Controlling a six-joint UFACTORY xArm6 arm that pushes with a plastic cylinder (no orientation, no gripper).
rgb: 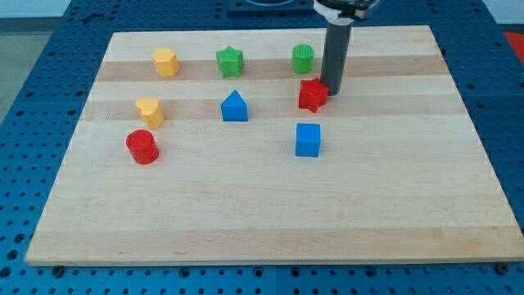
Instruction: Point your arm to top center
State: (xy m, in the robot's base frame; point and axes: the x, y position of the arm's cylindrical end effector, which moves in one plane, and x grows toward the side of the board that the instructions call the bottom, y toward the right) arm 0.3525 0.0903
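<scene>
My dark rod comes down from the view's top, right of centre, and my tip (333, 90) rests on the wooden board (262, 205). The tip stands just right of the red star block (312, 95), touching or nearly touching it. The green cylinder (303, 58) is up and to the left of the rod. The green star (230, 61) lies further left in the top row.
A yellow hexagon block (165, 62) is at the top left. A yellow heart-like block (150, 111) and a red cylinder (142, 147) sit at the left. A blue house-shaped block (234, 106) is near the centre and a blue cube (308, 140) is below the red star.
</scene>
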